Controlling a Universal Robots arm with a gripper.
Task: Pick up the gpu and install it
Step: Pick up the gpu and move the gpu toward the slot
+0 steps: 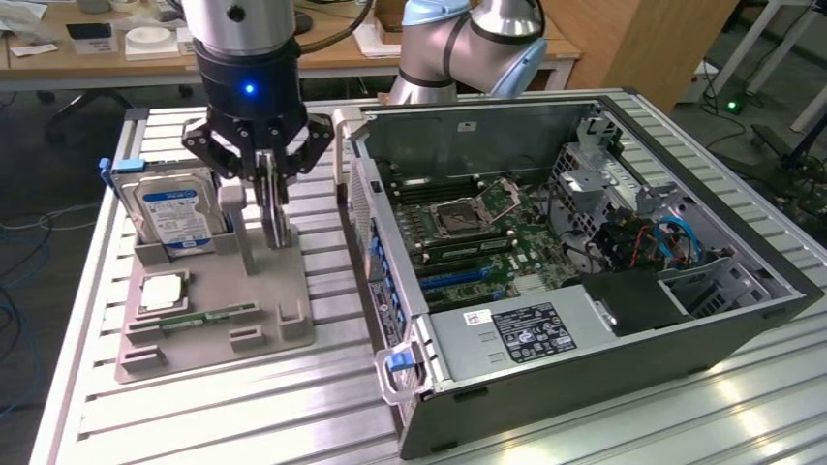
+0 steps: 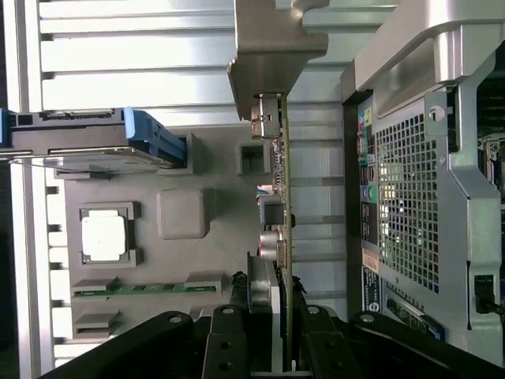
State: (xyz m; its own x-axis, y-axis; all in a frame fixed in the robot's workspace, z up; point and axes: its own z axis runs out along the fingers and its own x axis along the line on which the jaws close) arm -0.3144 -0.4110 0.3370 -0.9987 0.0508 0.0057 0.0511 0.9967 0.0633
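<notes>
Trouble could come from the grip. The tool [image 1: 267, 189] holds only the top edge of the gpu [image 1: 275, 228], and the gpu is thin and tall. If the hold is a bit off to one side, the card could tip or slip out on the way.

The drive [image 1: 174, 213] stands near the gpu, at nine o'clock from it in the exterior view. A swing that way could knock it. The case [image 1: 543, 387] sits close at three o'clock, and its wall could get bumped too. The card has small parts on its face, and a hard squeeze could hurt them.

The tool is only a little way open. Its two fingers [image 2: 227, 347] press on the two flat sides of the gpu and pinch it. In the wrist view the card runs straight between them. The gpu hangs from the tool above the holder on the worktop [image 1: 232, 412], outside the case. I think it is already lifted.
</notes>
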